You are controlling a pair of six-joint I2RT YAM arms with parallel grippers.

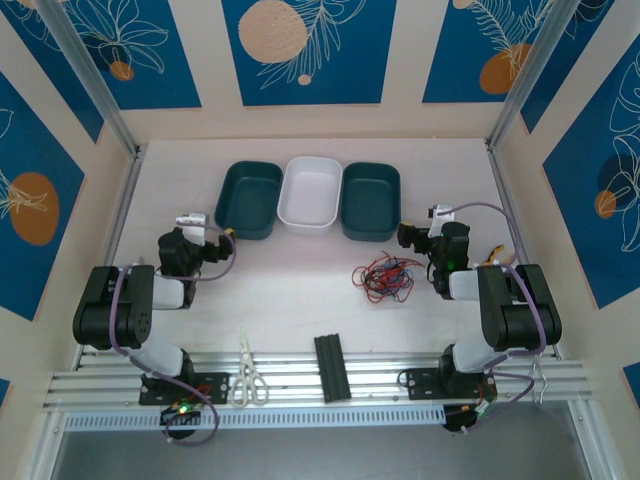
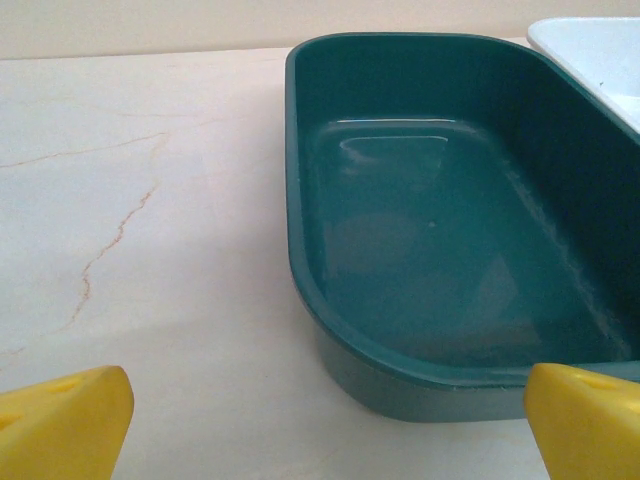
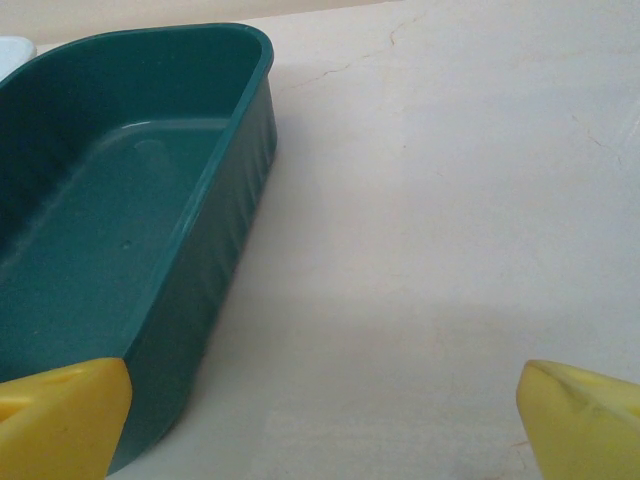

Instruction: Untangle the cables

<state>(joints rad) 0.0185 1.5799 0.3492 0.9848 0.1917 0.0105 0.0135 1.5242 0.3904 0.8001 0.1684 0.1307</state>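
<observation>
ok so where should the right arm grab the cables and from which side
Probably one of the loose loops at the rim of the cables, not the dense middle. The pile lies flat on the table, so come straight down from above. The right gripper, jaws open, is the nearer one.

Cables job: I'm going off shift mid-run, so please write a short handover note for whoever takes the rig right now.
Left gripper: fingers open, empty, facing the left green tray.
Right gripper: fingers open, empty, beside the right green tray.
Cables: one red, black and blue tangle on the table, near the right arm, in front of the right green tray.
Both green trays and the white tray look empty.
Done: nothing; the tangle is untouched.
Left: pull the cables apart.
</observation>
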